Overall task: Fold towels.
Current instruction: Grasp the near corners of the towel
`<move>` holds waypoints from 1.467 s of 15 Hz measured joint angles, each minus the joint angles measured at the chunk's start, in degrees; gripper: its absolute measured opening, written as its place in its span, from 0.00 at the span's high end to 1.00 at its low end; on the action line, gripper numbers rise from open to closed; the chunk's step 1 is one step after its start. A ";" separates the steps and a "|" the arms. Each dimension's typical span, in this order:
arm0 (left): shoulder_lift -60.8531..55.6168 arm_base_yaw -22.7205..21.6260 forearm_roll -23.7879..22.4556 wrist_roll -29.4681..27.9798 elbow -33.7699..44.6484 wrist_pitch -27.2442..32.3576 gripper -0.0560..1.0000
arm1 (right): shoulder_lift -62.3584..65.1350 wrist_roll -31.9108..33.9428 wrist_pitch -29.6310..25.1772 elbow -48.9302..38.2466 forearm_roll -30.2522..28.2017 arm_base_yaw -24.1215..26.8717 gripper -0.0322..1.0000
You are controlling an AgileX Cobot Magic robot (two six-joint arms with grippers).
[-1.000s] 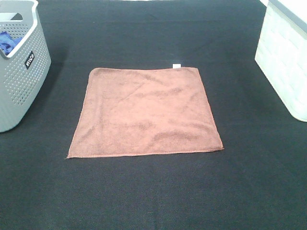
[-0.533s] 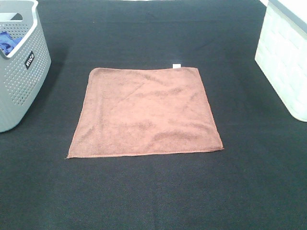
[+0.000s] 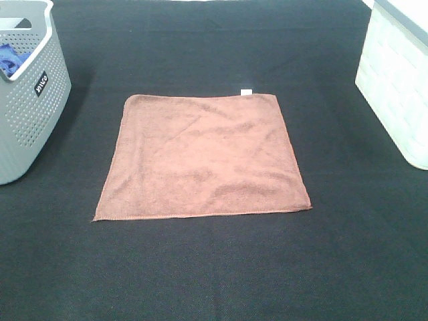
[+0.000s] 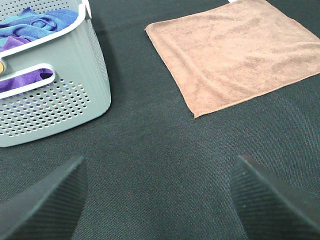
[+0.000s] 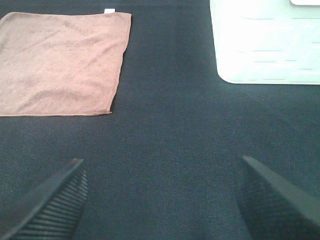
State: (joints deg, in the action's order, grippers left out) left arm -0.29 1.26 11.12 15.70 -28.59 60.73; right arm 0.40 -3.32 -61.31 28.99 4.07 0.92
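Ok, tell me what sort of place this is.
Probably a laundry-folding test bench: a brown towel spread flat on a black table, a grey basket of cloths on one side, a white bin on the other.

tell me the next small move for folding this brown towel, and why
Probably lower both arms toward the near corners of the towel: it lies flat and unfolded on the dark table, while the left fingers and right fingers stand open, empty and short of its near edge.

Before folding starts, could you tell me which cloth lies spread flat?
The reddish-brown towel, flat on the table; the blue cloth and purple cloth sit bunched in the grey basket.
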 joint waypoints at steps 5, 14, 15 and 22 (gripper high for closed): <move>0.00 0.00 0.00 0.00 0.00 0.00 0.23 | 0.00 0.00 0.00 0.00 0.00 0.00 0.23; 0.00 0.00 0.00 0.00 0.00 0.00 0.23 | 0.00 0.00 0.00 0.00 0.00 0.00 0.23; 0.00 0.00 0.00 0.00 0.00 0.00 0.23 | 0.00 0.00 0.00 0.00 0.00 0.00 0.23; 0.00 0.00 0.00 0.00 0.00 0.00 0.23 | 0.00 0.00 0.00 0.00 0.00 0.00 0.23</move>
State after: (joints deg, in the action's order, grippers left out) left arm -0.29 1.26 11.12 15.70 -28.59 60.73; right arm 0.40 -3.32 -61.31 28.99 4.07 0.92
